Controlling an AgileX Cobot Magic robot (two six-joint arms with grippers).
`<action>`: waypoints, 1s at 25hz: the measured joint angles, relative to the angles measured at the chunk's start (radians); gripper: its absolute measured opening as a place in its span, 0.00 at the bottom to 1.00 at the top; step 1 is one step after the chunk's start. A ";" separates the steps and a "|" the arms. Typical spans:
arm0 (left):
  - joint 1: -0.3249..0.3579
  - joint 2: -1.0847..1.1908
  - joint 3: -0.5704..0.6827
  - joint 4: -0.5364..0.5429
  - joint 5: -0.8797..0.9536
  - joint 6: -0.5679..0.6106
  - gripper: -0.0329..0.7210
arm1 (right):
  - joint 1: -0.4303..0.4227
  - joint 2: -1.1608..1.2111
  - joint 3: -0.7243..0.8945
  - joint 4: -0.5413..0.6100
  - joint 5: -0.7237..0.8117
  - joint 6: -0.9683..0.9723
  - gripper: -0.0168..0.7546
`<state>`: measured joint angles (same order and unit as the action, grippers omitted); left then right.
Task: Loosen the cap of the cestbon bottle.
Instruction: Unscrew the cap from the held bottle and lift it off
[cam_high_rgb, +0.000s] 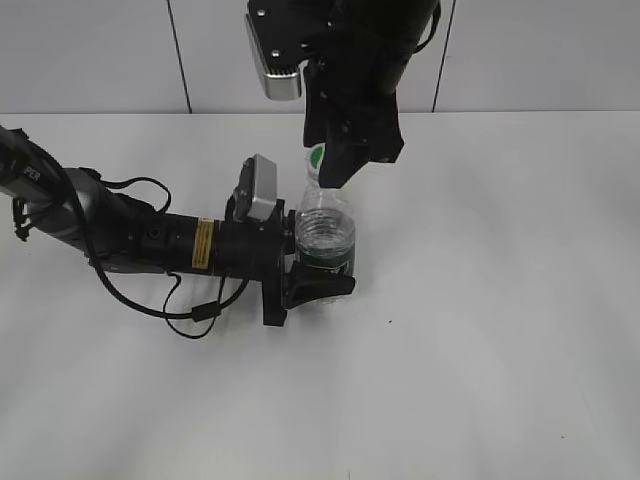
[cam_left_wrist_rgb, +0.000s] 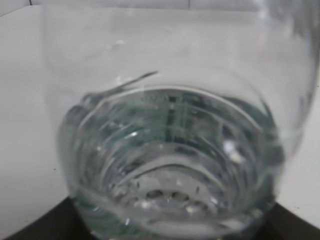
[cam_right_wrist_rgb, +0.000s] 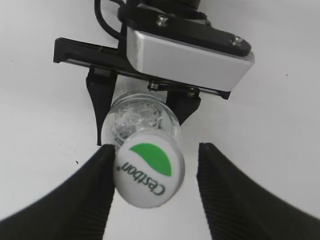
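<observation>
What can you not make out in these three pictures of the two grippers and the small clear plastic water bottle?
- Left wrist view: the small clear plastic water bottle fills the frame, blurred; the left gripper's fingers are cut off at the bottom edge.
- Exterior view: the right gripper covers most of the small round white cap with the green leaf mark.
- Right wrist view: the cap hides the neck; the gripper's right finger stands apart, left contact unclear.

Light was even and bright, shadows soft on the table. Between the left jaws, the cestbon bottle blurred (too close); the cap between the right jaws stayed sharp.
</observation>
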<state>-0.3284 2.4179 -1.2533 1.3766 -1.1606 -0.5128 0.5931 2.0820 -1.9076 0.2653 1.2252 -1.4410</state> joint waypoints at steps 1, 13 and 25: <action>0.000 0.000 0.000 0.003 -0.002 0.000 0.58 | 0.000 0.000 0.000 0.000 0.000 0.004 0.58; 0.000 0.001 0.000 0.019 -0.009 0.001 0.58 | 0.000 0.000 0.000 -0.001 -0.001 0.123 0.68; 0.000 0.001 0.000 0.020 -0.010 0.001 0.58 | 0.000 -0.001 0.000 -0.001 -0.001 0.221 0.72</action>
<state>-0.3284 2.4186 -1.2533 1.3967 -1.1702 -0.5119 0.5931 2.0810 -1.9076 0.2643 1.2240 -1.2200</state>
